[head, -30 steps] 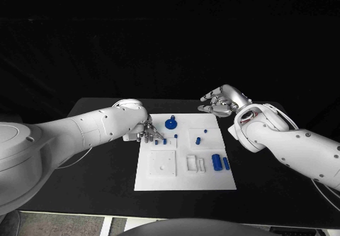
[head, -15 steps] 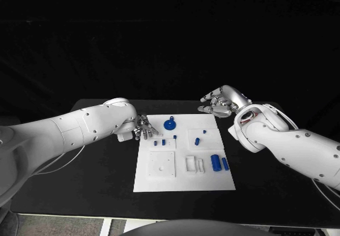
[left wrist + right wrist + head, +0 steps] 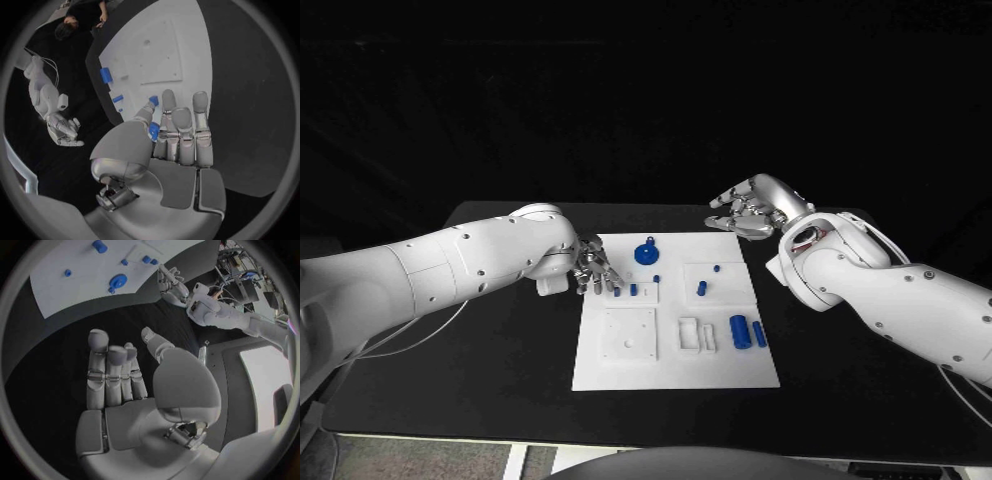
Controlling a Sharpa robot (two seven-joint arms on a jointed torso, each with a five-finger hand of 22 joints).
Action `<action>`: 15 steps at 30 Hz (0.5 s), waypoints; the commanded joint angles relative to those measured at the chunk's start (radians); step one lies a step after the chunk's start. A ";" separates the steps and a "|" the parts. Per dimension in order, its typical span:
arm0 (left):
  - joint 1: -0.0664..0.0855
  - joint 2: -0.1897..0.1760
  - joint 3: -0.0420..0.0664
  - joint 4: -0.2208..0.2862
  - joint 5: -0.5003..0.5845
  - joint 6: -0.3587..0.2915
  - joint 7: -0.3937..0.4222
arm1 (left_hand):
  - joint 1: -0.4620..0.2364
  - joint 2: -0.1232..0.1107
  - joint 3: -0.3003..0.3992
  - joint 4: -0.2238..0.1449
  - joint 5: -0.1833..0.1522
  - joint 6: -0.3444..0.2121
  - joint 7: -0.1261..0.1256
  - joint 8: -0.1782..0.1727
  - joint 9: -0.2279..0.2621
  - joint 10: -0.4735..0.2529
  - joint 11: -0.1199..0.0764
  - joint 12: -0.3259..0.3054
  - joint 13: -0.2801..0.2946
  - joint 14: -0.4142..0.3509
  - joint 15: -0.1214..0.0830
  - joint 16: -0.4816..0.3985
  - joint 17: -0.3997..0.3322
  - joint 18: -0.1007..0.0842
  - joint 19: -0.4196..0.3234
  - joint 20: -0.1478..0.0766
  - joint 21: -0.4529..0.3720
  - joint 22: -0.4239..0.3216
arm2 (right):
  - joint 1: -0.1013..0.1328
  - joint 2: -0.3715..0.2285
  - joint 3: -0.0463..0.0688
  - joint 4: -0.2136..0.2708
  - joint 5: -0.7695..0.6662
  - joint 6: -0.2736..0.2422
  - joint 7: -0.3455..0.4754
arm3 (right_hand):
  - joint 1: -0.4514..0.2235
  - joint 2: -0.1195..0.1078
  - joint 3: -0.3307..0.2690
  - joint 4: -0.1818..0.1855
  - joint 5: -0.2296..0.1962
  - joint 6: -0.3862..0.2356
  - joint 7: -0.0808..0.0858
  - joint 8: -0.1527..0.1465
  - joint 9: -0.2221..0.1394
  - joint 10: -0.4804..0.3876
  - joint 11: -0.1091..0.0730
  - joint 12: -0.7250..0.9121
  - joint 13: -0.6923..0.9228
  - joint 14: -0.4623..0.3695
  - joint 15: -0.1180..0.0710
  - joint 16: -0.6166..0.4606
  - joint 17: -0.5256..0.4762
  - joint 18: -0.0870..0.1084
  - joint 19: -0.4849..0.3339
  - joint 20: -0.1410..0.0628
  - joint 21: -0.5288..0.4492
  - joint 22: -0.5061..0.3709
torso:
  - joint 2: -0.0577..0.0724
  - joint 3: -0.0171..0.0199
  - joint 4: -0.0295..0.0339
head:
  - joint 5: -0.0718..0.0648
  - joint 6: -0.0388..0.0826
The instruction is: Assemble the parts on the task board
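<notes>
Two hands: one is set at each side of the board's far end.
Left hand: nothing is held yet; the thumb is next to a small blue part, at the board's left edge, likely for seating.
Board: blue parts are kept on it, a knob far, a cylinder near right.
Right hand: fingers are loosely spread, nothing is held; it is parked beyond the far right corner, seemingly out of the way.
</notes>
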 commanded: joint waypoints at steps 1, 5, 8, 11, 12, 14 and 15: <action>0.001 0.004 -0.001 0.006 -0.038 0.036 -0.008 | 0.001 -0.011 -0.014 0.010 -0.004 0.006 0.002 -0.015 0.008 0.006 0.000 -0.005 0.002 0.006 -0.001 -0.002 0.001 0.004 0.004 -0.006 0.001 0.019 | 0.000 0.000 0.001 0.002 -0.009 0.011 0.003 | 0.000 0.006 0.000 0.003 0.001 0.002 0.000 -0.001 0.000 -0.004 0.001 0.006 0.000 -0.007 0.001 0.002 -0.001 0.015 0.000 0.006 0.000 0.042 | 0.001 0.0000 -0.0013 | 0.002 0.001; 0.000 0.010 -0.002 0.002 -0.059 0.034 -0.015 | -0.012 -0.020 -0.029 0.033 -0.019 0.007 0.004 -0.026 0.020 0.008 0.001 -0.005 0.004 0.008 0.000 -0.004 0.002 0.005 0.006 -0.006 0.002 0.019 | 0.000 0.001 0.001 0.001 -0.009 0.011 0.003 | 0.000 0.006 0.000 0.003 0.001 0.002 0.000 -0.001 0.000 -0.004 0.001 0.006 0.000 -0.007 0.001 0.002 -0.001 0.015 0.000 0.006 0.000 0.042 | 0.001 0.0000 -0.0016 | 0.002 0.000; -0.002 0.017 -0.003 -0.004 -0.071 0.033 -0.019 | -0.010 -0.022 -0.031 0.046 -0.020 0.008 0.004 -0.033 0.031 0.008 0.001 -0.005 0.006 0.009 0.000 -0.005 0.002 0.006 0.007 -0.005 0.001 0.019 | 0.000 0.001 0.001 0.001 -0.009 0.011 0.003 | 0.000 0.006 0.000 0.003 0.001 0.002 0.000 -0.001 0.000 -0.004 0.001 0.006 0.000 -0.007 0.001 0.002 -0.001 0.015 0.000 0.006 0.000 0.042 | 0.001 0.0005 -0.0016 | 0.002 -0.001; -0.005 0.026 -0.003 -0.014 -0.080 0.032 -0.021 | -0.016 -0.024 -0.034 0.053 -0.023 0.006 0.006 -0.035 0.033 0.007 0.002 -0.006 0.006 0.009 0.000 -0.005 0.003 0.006 0.007 -0.005 0.001 0.019 | 0.000 0.002 0.001 0.001 -0.009 0.011 0.003 | 0.000 0.006 0.000 0.003 0.001 0.002 0.000 -0.001 0.000 -0.004 0.001 0.006 0.000 -0.007 0.001 0.002 -0.001 0.015 0.000 0.006 0.000 0.042 | 0.001 0.0010 -0.0019 | 0.001 -0.001; -0.007 0.028 -0.004 -0.017 -0.083 0.031 -0.021 | -0.018 -0.023 -0.035 0.056 -0.023 0.006 0.006 -0.035 0.033 0.007 0.002 -0.006 0.006 0.009 0.000 -0.005 0.003 0.006 0.007 -0.005 0.001 0.019 | 0.000 0.002 0.001 0.001 -0.009 0.011 0.003 | 0.000 0.006 0.000 0.003 0.001 0.002 0.000 -0.001 0.000 -0.004 0.001 0.006 0.000 -0.007 0.001 0.002 -0.001 0.015 0.000 0.006 0.000 0.042 | 0.001 0.0009 -0.0019 | 0.001 -0.001; -0.008 0.032 -0.004 -0.021 -0.085 0.031 -0.022 | -0.019 -0.023 -0.036 0.059 -0.024 0.005 0.006 -0.036 0.034 0.007 0.002 -0.006 0.006 0.009 0.000 -0.005 0.003 0.007 0.008 -0.005 0.001 0.019 | 0.000 0.002 0.001 0.001 -0.009 0.010 0.003 | 0.000 0.006 0.000 0.003 0.001 0.002 0.000 -0.001 0.000 -0.004 0.001 0.006 0.000 -0.007 0.001 0.002 -0.001 0.015 0.000 0.006 0.000 0.042 | 0.001 0.0008 -0.0016 | 0.000 -0.001; -0.009 0.033 -0.004 -0.022 -0.086 0.031 -0.022 | -0.019 -0.023 -0.036 0.059 -0.024 0.005 0.006 -0.036 0.034 0.007 0.002 -0.006 0.006 0.009 0.000 -0.005 0.003 0.007 0.008 -0.005 0.001 0.019 | 0.000 0.002 0.001 0.001 -0.009 0.010 0.003 | 0.000 0.006 0.000 0.003 0.001 0.002 0.000 -0.001 0.000 -0.004 0.001 0.006 0.000 -0.007 0.001 0.002 -0.001 0.015 0.000 0.006 0.000 0.042 | 0.001 0.0008 -0.0016 | 0.000 -0.001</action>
